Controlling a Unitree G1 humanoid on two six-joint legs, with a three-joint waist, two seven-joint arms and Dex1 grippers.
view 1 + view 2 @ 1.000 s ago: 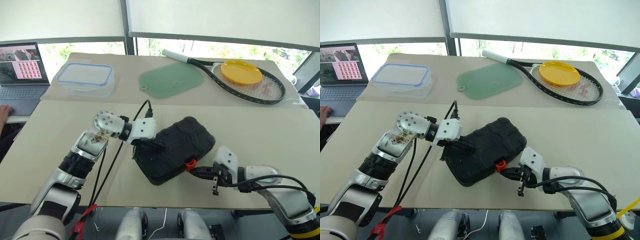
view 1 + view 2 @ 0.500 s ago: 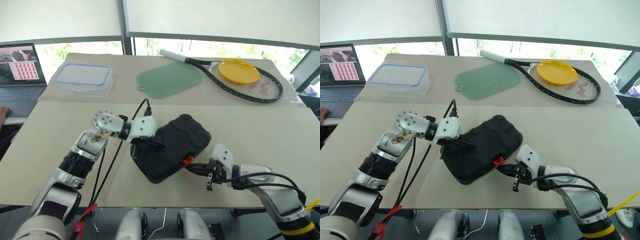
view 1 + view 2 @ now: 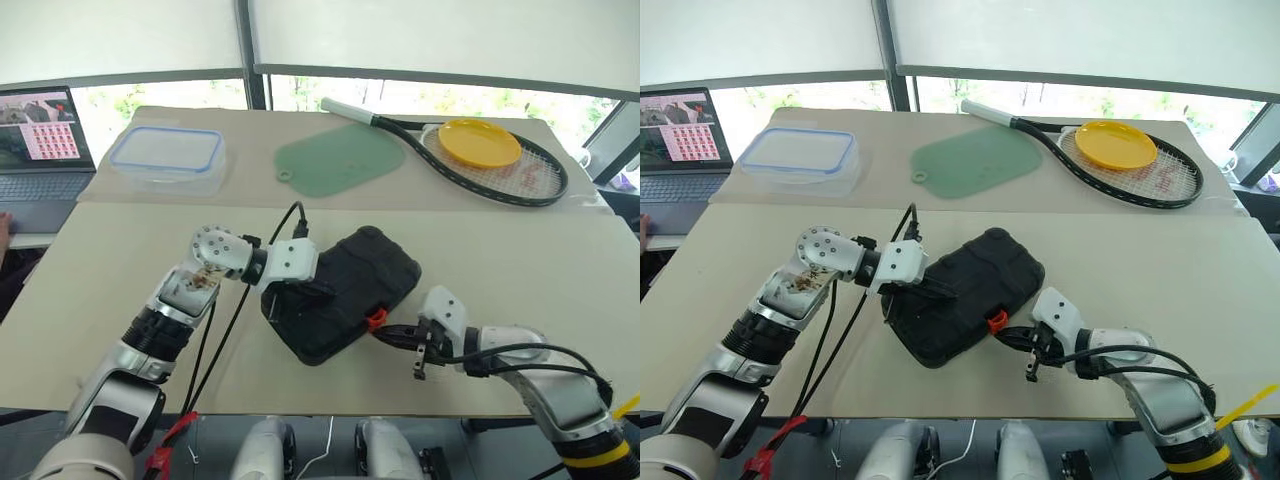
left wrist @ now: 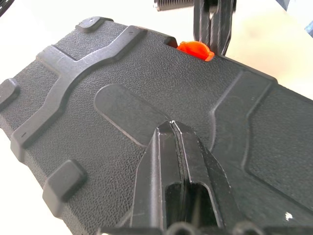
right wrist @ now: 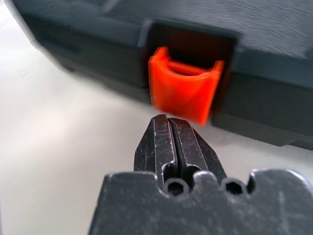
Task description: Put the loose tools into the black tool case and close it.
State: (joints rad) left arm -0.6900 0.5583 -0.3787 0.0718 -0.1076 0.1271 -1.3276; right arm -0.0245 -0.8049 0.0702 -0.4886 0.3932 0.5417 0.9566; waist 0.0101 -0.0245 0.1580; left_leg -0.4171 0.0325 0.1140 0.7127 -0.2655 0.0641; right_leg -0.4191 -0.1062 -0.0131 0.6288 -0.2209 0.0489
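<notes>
Nearest me, the right gripper (image 5: 167,123) sits with its two black fingers pinched together on nothing, their tips just short of the orange latch (image 5: 185,91) on the near edge of the black tool case (image 3: 340,292). A second ago that gripper lay a little further out to the right of the case; since then it has edged in along the tabletop and now points straight at the latch. The case itself has barely shifted. To my eye the packing is over and what remains is the fastening: the lid is down, no loose tools lie around the case, and the latch looks as if it is not yet pressed home, since it stands proud of its recess.

Just beyond the latch, the left gripper (image 4: 172,128) rests its closed fingertips on the middle of the lid, as it did a second ago, so it reads as a steadying press while the other hand works.

The case lies slantwise on the near table (image 3: 520,265), near its front edge. It is matt black textured plastic with rounded corners, raised ribs and small blocky feet moulded into the lid.

Well beyond the case are a clear blue-rimmed container (image 3: 168,158), a green cutting board (image 3: 338,160) and a racket (image 3: 480,160) with a yellow plate (image 3: 481,143) on its strings.
</notes>
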